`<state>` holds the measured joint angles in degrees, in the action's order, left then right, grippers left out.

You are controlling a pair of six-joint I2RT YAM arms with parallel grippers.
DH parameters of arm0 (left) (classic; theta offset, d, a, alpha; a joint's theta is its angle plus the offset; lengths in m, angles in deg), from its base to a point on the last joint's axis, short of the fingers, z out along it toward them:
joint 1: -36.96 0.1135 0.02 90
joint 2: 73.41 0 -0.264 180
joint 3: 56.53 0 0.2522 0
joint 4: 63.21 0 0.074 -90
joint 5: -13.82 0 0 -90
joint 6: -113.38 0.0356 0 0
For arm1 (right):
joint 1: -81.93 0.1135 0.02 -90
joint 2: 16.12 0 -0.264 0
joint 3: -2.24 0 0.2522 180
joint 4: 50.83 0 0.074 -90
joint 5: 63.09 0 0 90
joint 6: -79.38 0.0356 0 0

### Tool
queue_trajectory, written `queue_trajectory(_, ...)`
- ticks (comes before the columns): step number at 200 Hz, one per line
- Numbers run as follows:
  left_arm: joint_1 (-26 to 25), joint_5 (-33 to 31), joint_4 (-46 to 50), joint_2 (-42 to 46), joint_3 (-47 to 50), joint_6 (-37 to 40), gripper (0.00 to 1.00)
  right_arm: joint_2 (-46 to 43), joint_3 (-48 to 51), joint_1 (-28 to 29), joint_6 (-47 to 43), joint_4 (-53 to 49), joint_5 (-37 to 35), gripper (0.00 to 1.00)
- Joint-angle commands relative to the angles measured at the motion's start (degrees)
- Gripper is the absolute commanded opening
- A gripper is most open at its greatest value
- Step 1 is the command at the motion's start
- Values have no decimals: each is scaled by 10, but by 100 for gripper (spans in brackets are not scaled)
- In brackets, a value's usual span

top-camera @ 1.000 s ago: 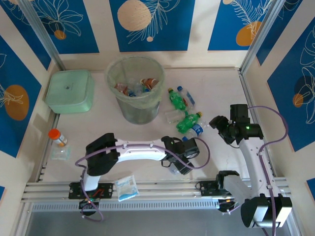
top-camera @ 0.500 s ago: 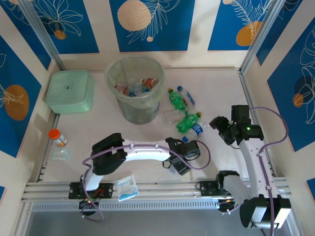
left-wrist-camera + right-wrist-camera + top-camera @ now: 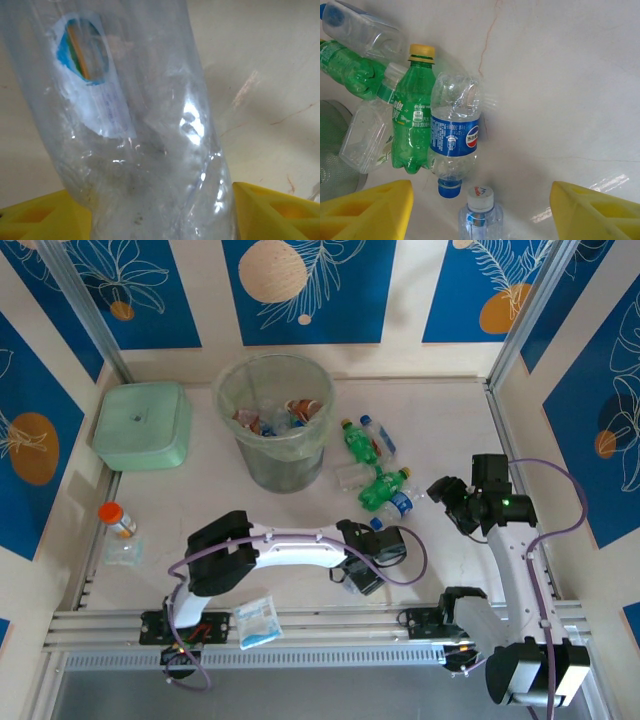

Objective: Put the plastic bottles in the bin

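A clear plastic bottle (image 3: 145,150) with a small blue label lies between the yellow fingers (image 3: 270,212) of my left gripper (image 3: 160,220), touching both; the gripper (image 3: 368,565) is low near the table's front middle. Several more plastic bottles lie right of the bin (image 3: 228,405): green ones (image 3: 358,440) (image 3: 380,490) and clear ones (image 3: 352,476). Crushed bottles lie inside the bin. My right gripper (image 3: 445,495) hovers open beside that cluster. In its wrist view a blue-labelled bottle (image 3: 454,140), a green bottle (image 3: 412,125) and a white-capped clear bottle (image 3: 481,212) lie ahead.
A square pale-green lidded box (image 3: 143,425) stands left of the bin. An orange-capped vial (image 3: 117,518) and a small clear bag (image 3: 122,552) lie at the left edge. A blue-and-white sachet (image 3: 257,622) rests on the front rail. Walls close in on three sides.
My left gripper's jaws have narrowed onto the clear bottle, and the left arm has shifted slightly right. The right arm has barely moved.
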<state>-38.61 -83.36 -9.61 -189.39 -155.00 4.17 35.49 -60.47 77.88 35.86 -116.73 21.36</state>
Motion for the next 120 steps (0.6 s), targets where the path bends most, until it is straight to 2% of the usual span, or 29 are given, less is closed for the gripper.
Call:
queue_trajectory(1, -7, -20, 28, 42, -17, -6, 68, -13, 8, -7, -11, -7, 16, 73)
queue_trajectory(63, -11, -43, 40, 125, 8, -15, 69, -19, 12, -19, -15, -4, 25, 73)
queue_trajectory(80, -11, -35, 45, 115, 8, -13, 76, -19, 14, -20, -12, -2, 30, 73)
queue_trajectory(120, -11, 5, 28, 72, 2, -14, 80, -21, 8, -20, -16, -12, 26, 73)
